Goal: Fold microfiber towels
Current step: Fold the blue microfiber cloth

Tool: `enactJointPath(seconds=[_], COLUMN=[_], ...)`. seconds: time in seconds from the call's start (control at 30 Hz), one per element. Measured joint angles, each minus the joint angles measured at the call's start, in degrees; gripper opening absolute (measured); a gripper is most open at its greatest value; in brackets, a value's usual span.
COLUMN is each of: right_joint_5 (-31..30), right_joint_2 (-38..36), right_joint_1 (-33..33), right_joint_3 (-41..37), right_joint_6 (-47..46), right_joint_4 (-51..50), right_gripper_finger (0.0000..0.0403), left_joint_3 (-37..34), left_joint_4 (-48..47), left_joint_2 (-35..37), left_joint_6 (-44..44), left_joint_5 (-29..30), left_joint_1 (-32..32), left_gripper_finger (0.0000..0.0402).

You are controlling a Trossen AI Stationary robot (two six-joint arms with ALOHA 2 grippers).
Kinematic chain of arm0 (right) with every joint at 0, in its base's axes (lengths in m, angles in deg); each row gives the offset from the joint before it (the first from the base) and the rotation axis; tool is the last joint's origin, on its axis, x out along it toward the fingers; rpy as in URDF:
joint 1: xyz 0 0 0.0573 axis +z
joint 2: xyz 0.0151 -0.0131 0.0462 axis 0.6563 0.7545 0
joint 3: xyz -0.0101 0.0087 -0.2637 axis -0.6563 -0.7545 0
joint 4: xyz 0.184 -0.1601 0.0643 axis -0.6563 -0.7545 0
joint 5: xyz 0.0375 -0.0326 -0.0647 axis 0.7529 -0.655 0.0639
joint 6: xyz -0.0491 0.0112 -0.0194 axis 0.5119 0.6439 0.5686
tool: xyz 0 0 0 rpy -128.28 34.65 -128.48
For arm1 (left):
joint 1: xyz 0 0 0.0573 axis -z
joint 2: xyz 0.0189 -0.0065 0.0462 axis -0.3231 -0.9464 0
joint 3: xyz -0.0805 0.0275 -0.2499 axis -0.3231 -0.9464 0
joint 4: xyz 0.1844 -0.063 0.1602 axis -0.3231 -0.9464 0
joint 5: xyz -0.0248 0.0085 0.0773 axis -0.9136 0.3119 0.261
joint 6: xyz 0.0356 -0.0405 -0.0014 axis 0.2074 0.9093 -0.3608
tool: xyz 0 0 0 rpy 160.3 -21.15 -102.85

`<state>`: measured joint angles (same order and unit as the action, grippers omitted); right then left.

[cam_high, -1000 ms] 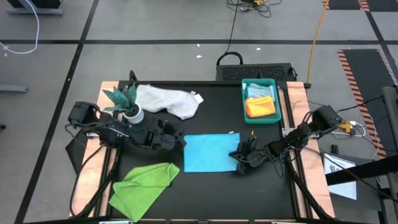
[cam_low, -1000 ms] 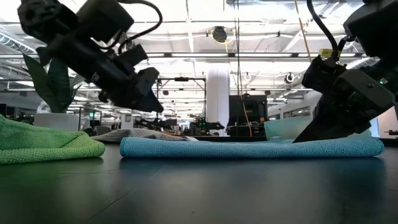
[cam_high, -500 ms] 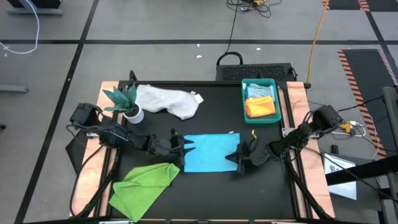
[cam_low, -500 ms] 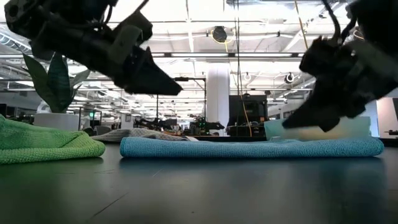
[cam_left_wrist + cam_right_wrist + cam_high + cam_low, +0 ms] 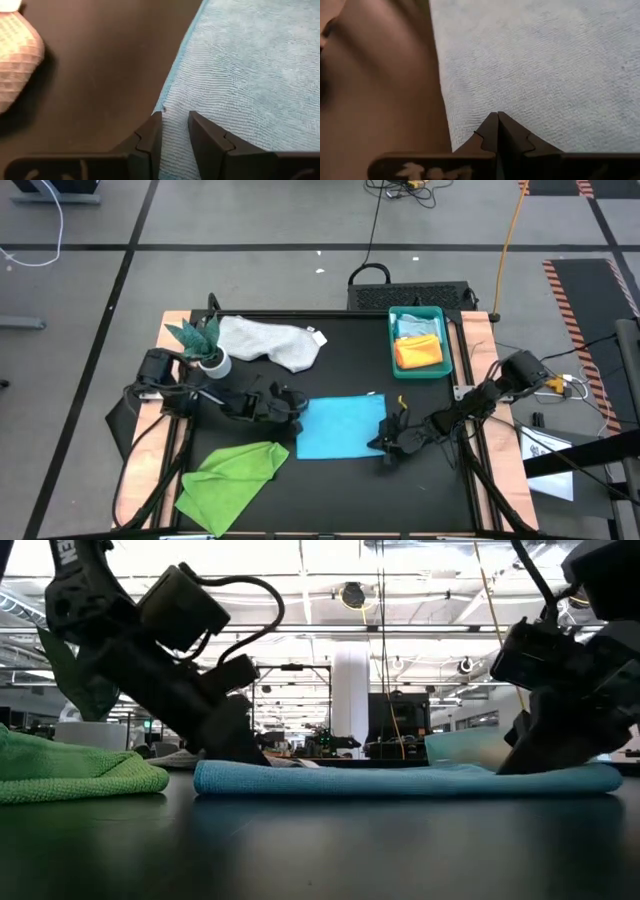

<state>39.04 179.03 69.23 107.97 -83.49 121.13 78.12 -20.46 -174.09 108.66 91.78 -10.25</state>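
The bright turquoise-blue towel (image 5: 340,427) lies spread flat in the middle of the black table. My left gripper (image 5: 296,412) is down at the towel's left edge, its fingers a little apart with the edge between them (image 5: 175,120). My right gripper (image 5: 386,446) is shut, its tip on the towel close to the right edge (image 5: 497,116). A white-grey towel (image 5: 270,340) lies crumpled at the far left. A lime green towel (image 5: 232,470) lies bunched at the near left. Orange and pale blue towels sit in the teal tray (image 5: 392,340). My left gripper has its fingertips (image 5: 156,119) set down astride the towel's left edge (image 5: 167,95), one tip at the hem and the other on the cloth. It comes slanting down from the table's left; the towel stays flat. My right gripper's shut fingertips (image 5: 492,122) rest on the towel's top face (image 5: 485,95) just inside its right edge. They slant down from the table's right, and the cloth lies flat under them.
A small green plant in a white pot (image 5: 205,348) stands close behind my left arm. The green towel (image 5: 70,770) lies just left of the blue one. Bare black table shows in front of the blue towel and between it and the tray.
My left gripper has moved toward the towel's left edge and sunk until its tips reach the cloth, tipping further down; its fingers have drawn closer together. My right gripper has stayed shut at the towel's right edge and now stands steeper. The towel has not moved.
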Motion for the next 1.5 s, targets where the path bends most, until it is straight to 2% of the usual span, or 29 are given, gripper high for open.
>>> enactJointPath(seconds=[0.17, 0.23, 0.37, 0.5, 0.6, 0.7, 0.77, 0.83, 0.93, 1.0, 1.07, 1.17, 1.23, 1.27, 1.37, 1.5], right_joint_5=[4.2, 3.2, -1.7, -3.2, -3.6, -9.5, -13.5, -14.6, -15.5, -15.0, -12.5, -5.1, 1.2, 3.2, 2.3, 1.2], right_joint_2=[-3.9, -6.9, -13.2, -16.5, -15.7, -12.7, -9.7, -7.0, -2.8, -1.0, 0.0, -0.1, -2.0, -2.8, -5.1, -4.5], right_joint_1=[-0.1, -0.4, -0.9, -1.2, -1.2, -1.4, -2.7, -5.1, -10.2, -13.6, -16.6, -19.8, -20.9, -21.2, -22.8, -25.1], right_joint_3=[0.1, 0.0, -0.3, -0.1, -0.2, -0.2, -0.2, -0.1, 0.0, 0.1, 0.2, 0.1, -0.1, -0.1, 0.3, 2.1], right_joint_6=[2.6, 3.8, 5.3, 4.9, 3.1, -0.8, -4.1, -5.7, -6.3, -5.0, 1.1, 19.4, 30.4, 33.1, 30.8, 20.1], right_joint_4=[-8.7, -12.3, -15.0, -12.9, -11.2, -12.7, -12.1, -12.0, -10.4, -9.0, -6.7, -2.2, -1.1, 0.4, 5.7, 3.9], right_gripper_finger=[0.0000, 0.0000, 0.0000, 0.0000, 0.0000, 0.0000, 0.0000, 0.0000, 0.0000, 0.0000, 0.0000, 0.0000, 0.0000, 0.0000, 0.0000, 0.0000], left_joint_3=[-0.1, -0.2, -0.1, -0.1, 0.0, 0.7, 1.1, 1.8, 2.7, 3.0, 2.9, 2.7, 3.2, 3.6, 3.7, 3.8], left_joint_4=[-6.2, -5.9, -5.0, -1.4, 5.4, 10.8, 9.9, 7.1, 2.0, -1.6, -4.6, -6.1, -4.8, -4.1, -2.7, -1.5], left_joint_2=[5.5, 8.8, 13.0, 12.4, 7.9, 1.9, -0.9, -2.8, -1.7, -0.3, 1.8, 4.8, 6.7, 7.6, 8.9, 8.5], left_joint_6=[5.5, 7.2, 7.7, 3.9, 0.6, -0.6, -0.2, 2.1, 4.4, 5.1, 5.6, 6.6, 6.1, 5.5, 3.7, 1.2], left_joint_5=[-10.0, -10.9, -4.7, 0.2, -0.6, -2.6, -4.7, -7.9, -12.9, -16.4, -19.2, -22.1, -21.6, -20.3, -14.4, -10.9], left_joint_1=[2.3, 4.0, 7.5, 8.9, 7.6, 5.7, 4.4, 3.2, 2.2, 2.5, 3.7, 6.8, 9.0, 10.1, 12.2, 12.2], left_gripper_finger=[0.0097, 0.0097, 0.0097, 0.0097, 0.0097, 0.0097, 0.0097, 0.0097, 0.0097, 0.0097, 0.0097, 0.0097, 0.0097, 0.0097, 0.0097, 0.0097])
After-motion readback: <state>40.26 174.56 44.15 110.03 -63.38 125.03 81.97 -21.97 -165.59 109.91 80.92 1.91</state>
